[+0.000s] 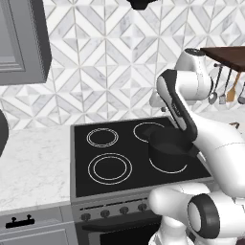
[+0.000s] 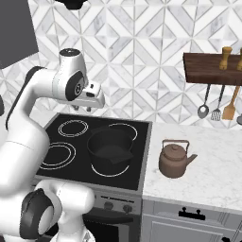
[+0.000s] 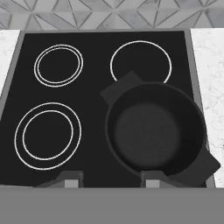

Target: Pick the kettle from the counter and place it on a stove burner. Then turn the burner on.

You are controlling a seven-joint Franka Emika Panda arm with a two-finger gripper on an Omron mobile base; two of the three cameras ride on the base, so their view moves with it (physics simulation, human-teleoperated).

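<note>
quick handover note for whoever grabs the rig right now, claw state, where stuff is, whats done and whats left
Claw: empty, jaws apart, hovering above the cooktop.
Kettle: upright on the counter, right of the stove, untouched.
Black pot: occupies the front right ring.
Large double-ring burner, front left: free.
Done: nothing yet.
Left: swing right, grasp the kettle, set it on the free burner, turn a front knob; which knob controls it is unclear.
</note>
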